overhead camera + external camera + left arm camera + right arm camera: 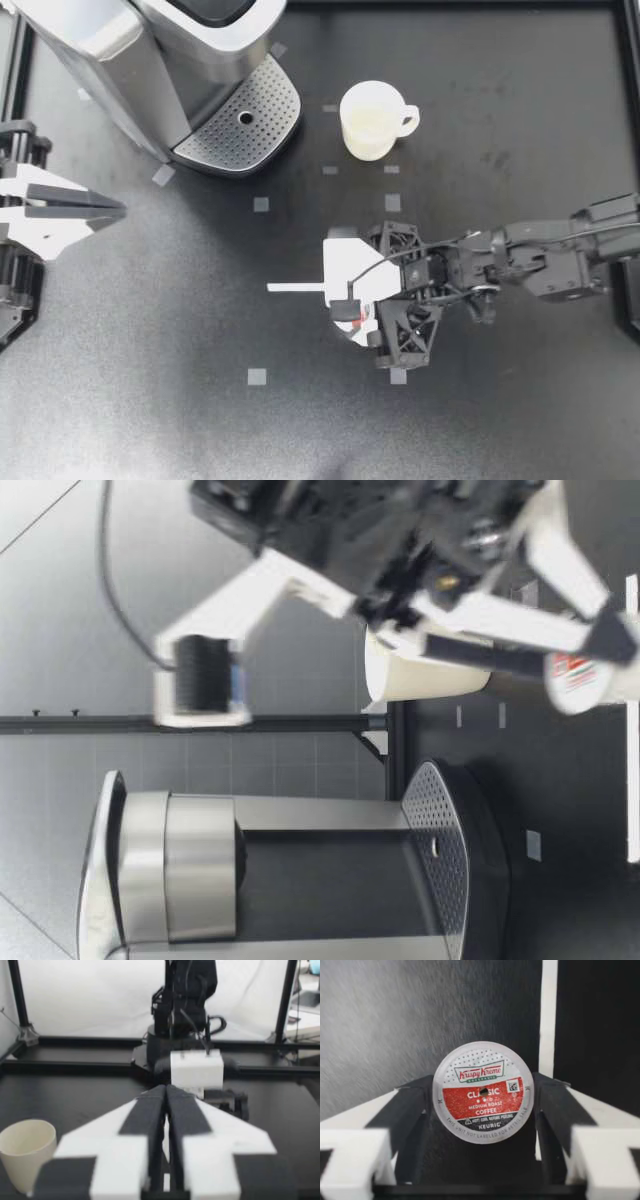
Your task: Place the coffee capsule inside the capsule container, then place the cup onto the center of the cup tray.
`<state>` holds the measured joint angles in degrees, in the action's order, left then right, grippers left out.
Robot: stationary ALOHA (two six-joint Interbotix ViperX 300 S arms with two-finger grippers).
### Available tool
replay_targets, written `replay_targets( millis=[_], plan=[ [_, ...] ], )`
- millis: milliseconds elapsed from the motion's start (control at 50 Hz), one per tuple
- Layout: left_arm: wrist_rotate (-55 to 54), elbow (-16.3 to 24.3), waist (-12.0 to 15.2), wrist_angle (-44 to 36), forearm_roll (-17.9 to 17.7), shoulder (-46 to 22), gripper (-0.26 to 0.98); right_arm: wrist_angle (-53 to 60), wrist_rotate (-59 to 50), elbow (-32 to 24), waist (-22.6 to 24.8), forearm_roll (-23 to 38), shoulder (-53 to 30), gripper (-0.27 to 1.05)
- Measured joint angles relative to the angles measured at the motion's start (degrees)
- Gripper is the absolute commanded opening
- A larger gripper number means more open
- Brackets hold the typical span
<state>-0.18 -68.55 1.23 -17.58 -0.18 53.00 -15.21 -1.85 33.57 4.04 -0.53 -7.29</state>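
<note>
My right gripper (pixel 352 310) pinches the coffee capsule (pixel 483 1092) by its sides between both fingers, foil lid toward the wrist, seemingly ready to carry to the coffee machine (pixel 170 60) left of the cup (pixel 372 120), while my left gripper (pixel 118 210) idles, fingers pressed together.

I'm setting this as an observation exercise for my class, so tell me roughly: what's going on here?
The right gripper is shut on the coffee capsule, holding it over the middle of the table, well away from the coffee machine. The left gripper sits shut and empty at its own side of the table. The cup stands upright on the table beside the cup tray, not on it, so neither step is done.
</note>
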Motion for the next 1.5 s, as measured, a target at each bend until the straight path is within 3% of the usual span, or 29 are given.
replay_targets(
  millis=[140, 280, 540, 680, 780, 920, 1100, 1300, 1500],
  plan=[
    [-0.09, 5.27, 0.44, 7.03, -0.18, -4.92, 0.11, 5.80, -0.26, 2.99, 0.00, -1.76, 3.69, 0.58],
    [-0.26, 11.87, 2.55, 16.44, -0.53, -10.90, 0.11, 14.77, -0.35, 7.56, 0.00, -3.60, 8.09, 0.58],
    [-0.26, 27.51, 6.06, 41.31, -0.18, -22.76, 0.11, 34.19, -2.72, 17.23, 0.00, -4.75, 13.54, 0.58],
    [-0.70, 38.06, 6.06, 58.10, 2.37, -29.27, 0.11, 42.36, -4.22, 20.39, 0.00, -5.01, 13.62, 0.58],
    [-2.81, 45.18, 6.15, 69.96, 6.24, -34.80, 0.11, 44.38, -5.01, 21.27, 0.00, -5.27, 13.62, 0.58],
    [-8.79, 53.53, 4.22, 84.90, 17.31, -42.71, 0.11, 43.15, -4.83, 21.45, -0.09, -5.27, 13.62, 0.58],
    [-13.97, 61.00, -3.60, 99.14, 38.58, -52.12, 0.11, 42.63, -4.66, 22.32, -0.26, -5.27, 13.62, 0.58],
    [-16.61, 62.31, -10.02, 105.64, 55.81, -58.80, 0.11, 42.63, -4.57, 24.35, -0.70, -5.36, 14.59, 0.58],
    [-23.73, 58.80, -12.92, 111.01, 71.63, -63.72, 0.11, 42.71, -4.48, 26.10, -0.70, -5.27, 16.52, 0.58]
  ],
)
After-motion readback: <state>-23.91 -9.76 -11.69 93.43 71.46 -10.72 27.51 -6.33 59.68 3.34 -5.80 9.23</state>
